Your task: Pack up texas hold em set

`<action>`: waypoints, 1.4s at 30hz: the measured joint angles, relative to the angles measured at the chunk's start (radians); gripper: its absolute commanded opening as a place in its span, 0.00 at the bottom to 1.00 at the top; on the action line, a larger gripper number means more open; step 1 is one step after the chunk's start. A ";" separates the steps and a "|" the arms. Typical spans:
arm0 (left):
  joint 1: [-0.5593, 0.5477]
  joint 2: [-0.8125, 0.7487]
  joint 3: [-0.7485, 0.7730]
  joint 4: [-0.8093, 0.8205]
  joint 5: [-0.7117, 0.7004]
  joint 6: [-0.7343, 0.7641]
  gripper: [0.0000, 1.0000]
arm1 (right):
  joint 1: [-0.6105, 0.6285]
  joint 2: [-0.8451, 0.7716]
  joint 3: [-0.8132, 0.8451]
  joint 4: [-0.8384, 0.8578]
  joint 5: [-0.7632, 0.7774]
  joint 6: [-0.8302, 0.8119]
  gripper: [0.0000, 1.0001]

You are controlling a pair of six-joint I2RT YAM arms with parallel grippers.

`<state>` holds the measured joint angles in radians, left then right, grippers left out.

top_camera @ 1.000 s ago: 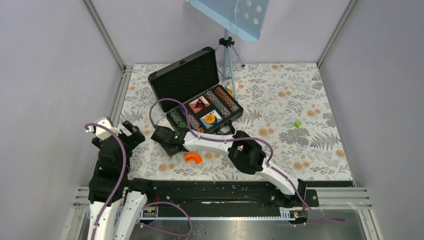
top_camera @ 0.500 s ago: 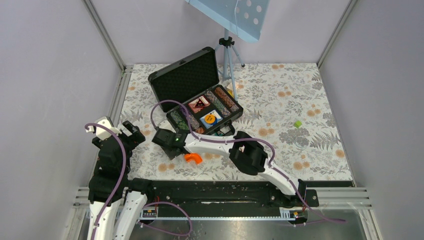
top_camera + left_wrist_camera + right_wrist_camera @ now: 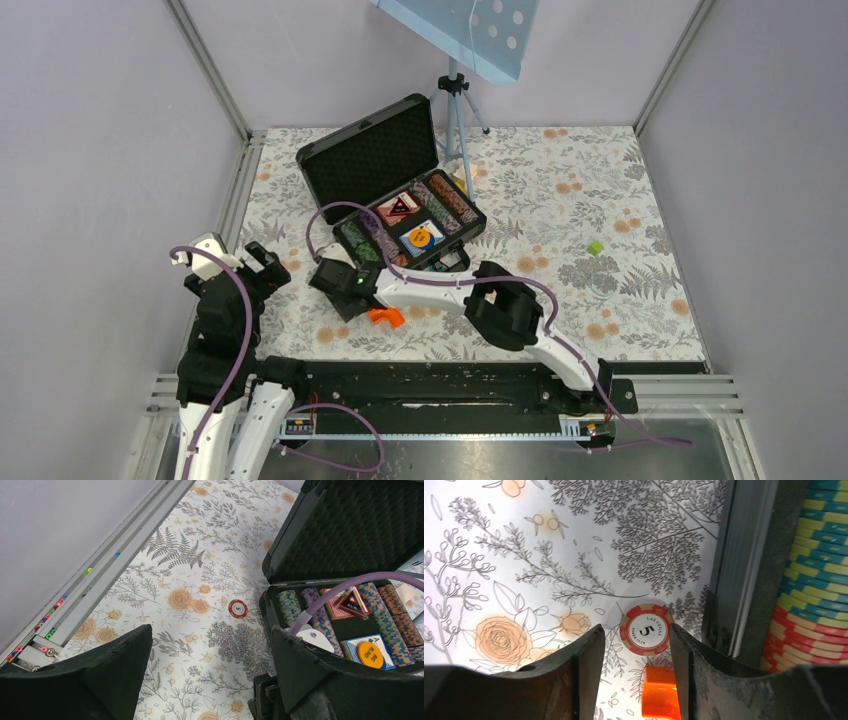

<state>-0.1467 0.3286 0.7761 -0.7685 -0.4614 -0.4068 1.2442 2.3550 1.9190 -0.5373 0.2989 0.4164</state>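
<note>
A red-and-cream round poker chip (image 3: 647,629), lower centre of the right wrist view, reads "LAS VEGAS", "5", "POKER CLUB". At the right of the left wrist view, an orange round disc (image 3: 371,654) reads "BIG BLIND", and a red triangular marker (image 3: 351,600) reads "ALL IN".

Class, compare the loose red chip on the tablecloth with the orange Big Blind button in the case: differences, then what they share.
The loose red chip has pale edge stripes; the Big Blind button is plain orange. The chip reads 5, the button words. The chip lies outside the case, the button inside. Both are flat discs.
</note>
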 measured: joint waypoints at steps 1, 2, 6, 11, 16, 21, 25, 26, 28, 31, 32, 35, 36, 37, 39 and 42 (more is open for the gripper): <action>0.000 0.000 0.000 0.000 0.000 0.000 0.87 | 0.003 -0.001 0.000 0.000 -0.005 0.002 0.57; 0.000 0.000 0.000 0.000 0.000 0.000 0.87 | 0.006 -0.002 0.000 0.000 -0.008 0.005 0.57; -0.001 0.000 0.000 0.000 0.000 0.000 0.87 | 0.025 -0.004 -0.001 0.001 -0.030 0.018 0.57; -0.002 0.000 0.000 0.000 0.000 0.000 0.87 | 0.042 -0.006 -0.002 0.002 -0.037 0.027 0.63; -0.002 0.000 0.000 0.000 0.000 0.000 0.87 | 0.047 -0.010 -0.006 0.006 -0.032 0.027 0.71; -0.003 0.000 0.000 0.000 0.000 0.000 0.87 | 0.049 -0.013 -0.020 0.002 -0.027 0.021 0.71; -0.003 0.000 0.000 0.000 0.000 0.000 0.87 | 0.049 -0.024 -0.037 0.003 -0.027 0.018 0.71; -0.003 0.000 0.000 0.000 0.000 0.000 0.87 | 0.049 -0.026 -0.041 0.005 -0.027 0.016 0.72; -0.003 0.000 0.000 0.000 0.000 0.000 0.87 | 0.049 -0.029 -0.044 0.004 -0.028 0.014 0.72; -0.003 0.000 0.000 0.000 0.000 0.000 0.87 | 0.049 -0.029 -0.044 0.004 -0.028 0.010 0.71; -0.003 0.000 0.000 0.000 0.000 0.000 0.87 | 0.049 -0.029 -0.044 0.002 -0.028 0.010 0.70; -0.003 0.000 0.000 0.000 0.000 0.000 0.87 | 0.049 -0.029 -0.043 -0.011 -0.028 0.007 0.66; -0.003 0.000 0.000 0.000 0.000 0.000 0.87 | 0.049 -0.029 -0.042 -0.015 -0.027 0.006 0.64; -0.003 0.000 0.000 0.000 0.000 0.000 0.87 | 0.049 -0.029 -0.040 -0.021 -0.027 0.006 0.64; -0.003 0.000 0.000 0.000 0.000 0.000 0.87 | 0.049 -0.026 -0.034 -0.034 -0.027 0.006 0.61; -0.003 0.000 0.000 0.000 0.000 0.000 0.87 | 0.049 -0.008 -0.002 -0.053 -0.027 0.005 0.59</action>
<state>-0.1497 0.3286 0.7761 -0.7689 -0.4614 -0.4068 1.2934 2.3466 1.9171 -0.5907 0.2722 0.4210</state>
